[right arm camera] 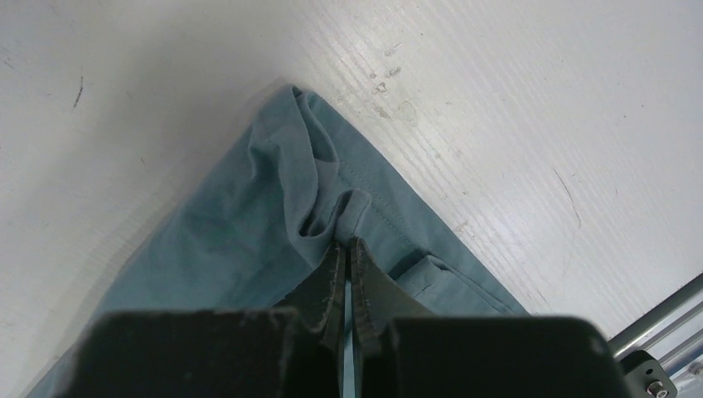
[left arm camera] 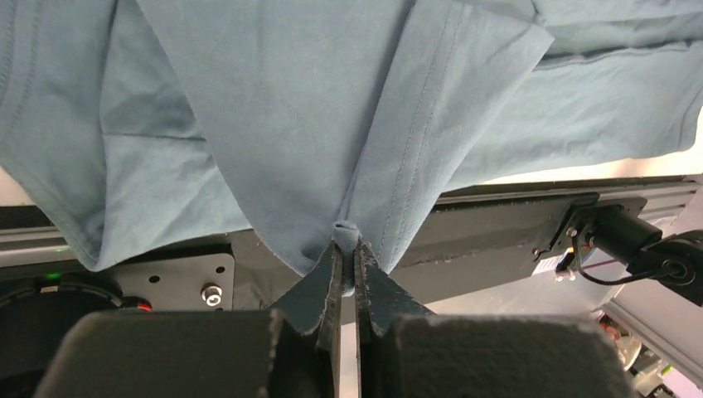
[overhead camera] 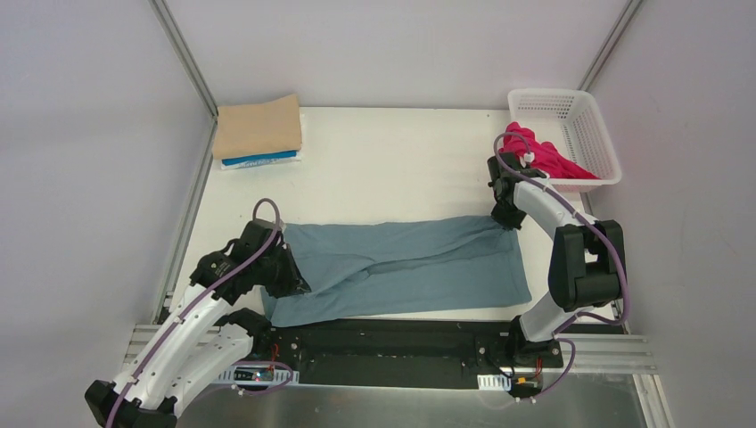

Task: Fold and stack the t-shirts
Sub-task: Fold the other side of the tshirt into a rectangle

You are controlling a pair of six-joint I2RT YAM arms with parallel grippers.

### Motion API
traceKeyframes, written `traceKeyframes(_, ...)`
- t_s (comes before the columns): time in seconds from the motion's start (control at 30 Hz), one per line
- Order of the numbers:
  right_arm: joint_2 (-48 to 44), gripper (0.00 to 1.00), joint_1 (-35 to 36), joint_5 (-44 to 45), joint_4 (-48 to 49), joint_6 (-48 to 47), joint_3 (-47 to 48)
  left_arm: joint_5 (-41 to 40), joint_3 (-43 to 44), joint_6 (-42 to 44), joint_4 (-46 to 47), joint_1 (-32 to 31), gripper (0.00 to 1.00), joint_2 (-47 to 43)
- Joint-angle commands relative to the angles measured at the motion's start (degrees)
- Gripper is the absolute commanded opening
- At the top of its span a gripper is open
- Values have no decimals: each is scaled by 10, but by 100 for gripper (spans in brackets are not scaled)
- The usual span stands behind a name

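- Your left claw (left arm camera: 348, 253) is pinched tight on a small fold of the teal tee (overhead camera: 401, 267) at its left end, by the table's near edge.
- Your right claw (right arm camera: 346, 249) is closed just as tight on a bunched bit of hem at the tee's far right corner, low over the table (overhead camera: 401, 152).
- The teal tee lies stretched left to right between the two claws, creased through the middle.
- A tan tee (overhead camera: 258, 125) sits folded on a blue tee (overhead camera: 258, 160) at the far left corner.
- A magenta tee (overhead camera: 544, 159) spills over the near rim of the basket (overhead camera: 588, 120) at the far right.
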Motion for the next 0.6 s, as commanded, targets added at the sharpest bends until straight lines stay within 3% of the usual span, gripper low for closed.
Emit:
traceKeyframes(0.0,0,0,-6,13,-10,9,-2,49,-9,-19,-45,-7,0,-2)
traceKeyframes(0.37,7,0,-8,18,-11,12,-9,34,-10,-27,-90,-7,1,3)
traceKeyframes(0.47,2,2,-8,25,-15,16,-13,32,-10,-28,-89,-7,24,12)
traceKeyframes(0.57,-6,6,-8,29,-14,19,-23,32,-3,-25,-87,-7,57,16)
